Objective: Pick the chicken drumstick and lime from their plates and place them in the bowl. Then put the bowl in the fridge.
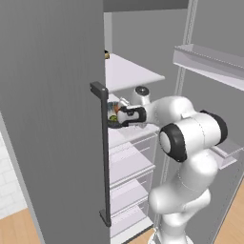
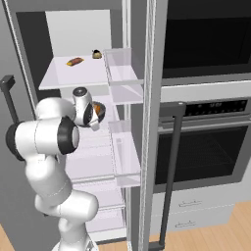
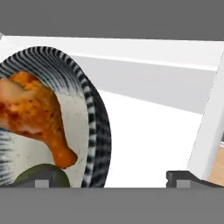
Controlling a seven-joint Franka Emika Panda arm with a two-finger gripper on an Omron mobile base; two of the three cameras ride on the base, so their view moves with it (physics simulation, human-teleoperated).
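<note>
A: How much room is there around the bowl (image 3: 94, 131)?

B: It sits on a white shelf (image 3: 148, 140) inside the fridge (image 1: 52, 119), bare shelf beside it, a white upright past that.

A: And the gripper (image 3: 109, 180)?

B: Fingers released, spread wide, one tip on each side of the bowl's rim, holding nothing.

A: What does the hand view add?

B: The striped dark rim, the speckled pale inside, the orange-brown chicken drumstick (image 3: 37, 118) lying in it. The left base view catches the lime (image 1: 113, 117) in the bowl, beside the door handle (image 1: 104, 152).
</note>
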